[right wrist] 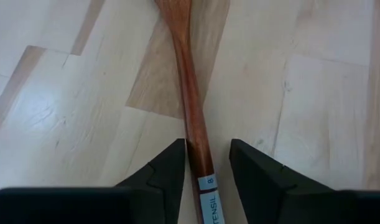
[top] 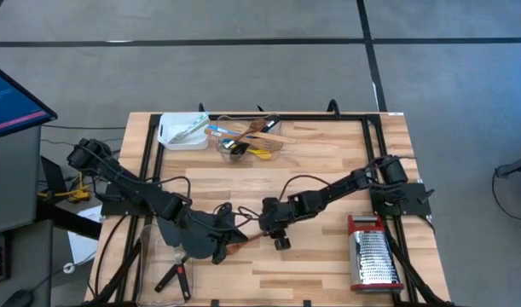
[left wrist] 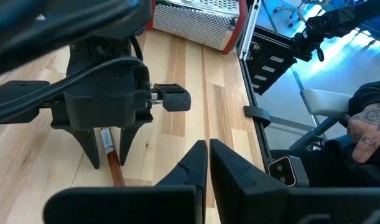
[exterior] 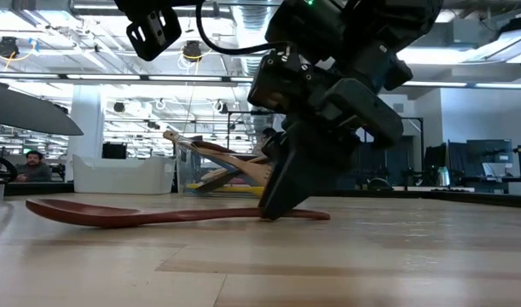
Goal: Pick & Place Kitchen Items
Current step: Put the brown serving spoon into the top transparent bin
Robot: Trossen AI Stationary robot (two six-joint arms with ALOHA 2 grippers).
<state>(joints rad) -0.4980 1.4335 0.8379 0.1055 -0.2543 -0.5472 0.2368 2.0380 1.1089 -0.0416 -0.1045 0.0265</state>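
Butcher-block tabletop [top: 328, 162]; grey floor [top: 243, 68] around.

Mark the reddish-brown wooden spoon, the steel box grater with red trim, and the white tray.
reddish-brown wooden spoon [right wrist: 191, 102], right wrist view, on its handle.
steel box grater with red trim [top: 373, 256], high view, on its grating face.
white tray [top: 168, 139], high view, on its rim.

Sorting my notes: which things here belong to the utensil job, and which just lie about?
Job: wooden spoon between the right gripper's fingers; utensils in the tub; left gripper, shut, waiting nearby.
Lying about: grater; white tray.
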